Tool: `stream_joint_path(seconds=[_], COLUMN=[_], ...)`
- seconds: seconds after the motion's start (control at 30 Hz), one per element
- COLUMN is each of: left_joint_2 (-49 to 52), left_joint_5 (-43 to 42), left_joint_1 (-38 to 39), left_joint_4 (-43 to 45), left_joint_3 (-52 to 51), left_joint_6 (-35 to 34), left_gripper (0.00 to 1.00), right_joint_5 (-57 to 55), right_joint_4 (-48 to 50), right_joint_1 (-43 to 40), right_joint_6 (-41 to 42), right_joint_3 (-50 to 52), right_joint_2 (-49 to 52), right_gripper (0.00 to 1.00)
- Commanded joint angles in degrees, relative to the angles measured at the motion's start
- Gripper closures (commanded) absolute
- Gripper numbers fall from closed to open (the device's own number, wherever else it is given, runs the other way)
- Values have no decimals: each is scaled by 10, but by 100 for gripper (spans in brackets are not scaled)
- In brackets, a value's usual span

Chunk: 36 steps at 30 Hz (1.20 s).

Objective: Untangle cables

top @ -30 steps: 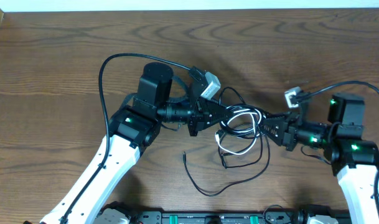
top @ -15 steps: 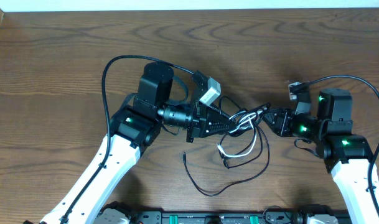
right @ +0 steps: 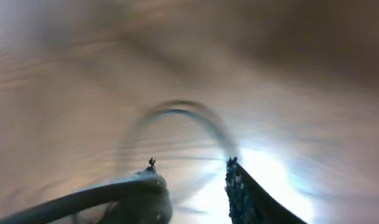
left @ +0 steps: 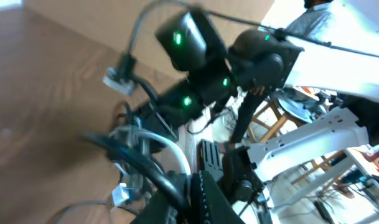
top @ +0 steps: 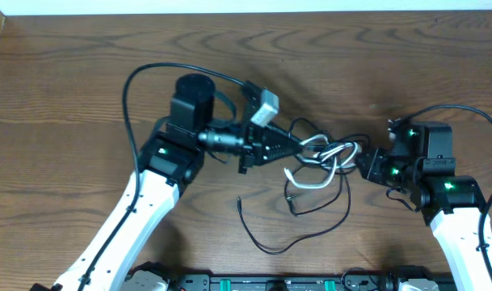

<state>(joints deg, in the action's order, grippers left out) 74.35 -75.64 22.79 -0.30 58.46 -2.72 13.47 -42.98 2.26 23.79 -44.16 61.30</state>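
The cables (top: 326, 153) form a small knot of thin black cords and one white cord (top: 309, 183), right of centre in the overhead frame and drawn out sideways. Below it a black cord (top: 310, 235) loops loosely over the tabletop (top: 84, 81), its free plug end (top: 240, 200) at lower centre.

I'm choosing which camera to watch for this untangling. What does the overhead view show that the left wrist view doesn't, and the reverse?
Only overhead: the whole white-and-black left arm. Only left wrist: light wooden furniture legs behind the robot. Both: the tangled black and white cables, the right arm with green lights and the brown wooden table.
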Motion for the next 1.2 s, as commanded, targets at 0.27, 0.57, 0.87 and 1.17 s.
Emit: stream_joint_path(seconds=[0.27, 0.57, 0.87, 1.17], left_joint_2=[-18, -18, -17, -17], left_joint_5=[-47, -47, 76, 93], left_joint_1=[-145, -198, -207, -202], left_joint_4=[12, 0, -161, -290], left_joint_3=[12, 12, 12, 12], left_joint_6=[-33, -40, -32, 17], left_gripper=[92, 92, 92, 92], right_joint_5=[-219, -219, 137, 523], right_joint_4=[-52, -53, 40, 248], right_joint_1=[-8, -8, -8, -8], right_joint_6=[90, 90, -46, -123], right_joint_3=[8, 8, 8, 8], right_joint_2=[9, 9, 9, 9], right_gripper=[64, 66, 85, 91])
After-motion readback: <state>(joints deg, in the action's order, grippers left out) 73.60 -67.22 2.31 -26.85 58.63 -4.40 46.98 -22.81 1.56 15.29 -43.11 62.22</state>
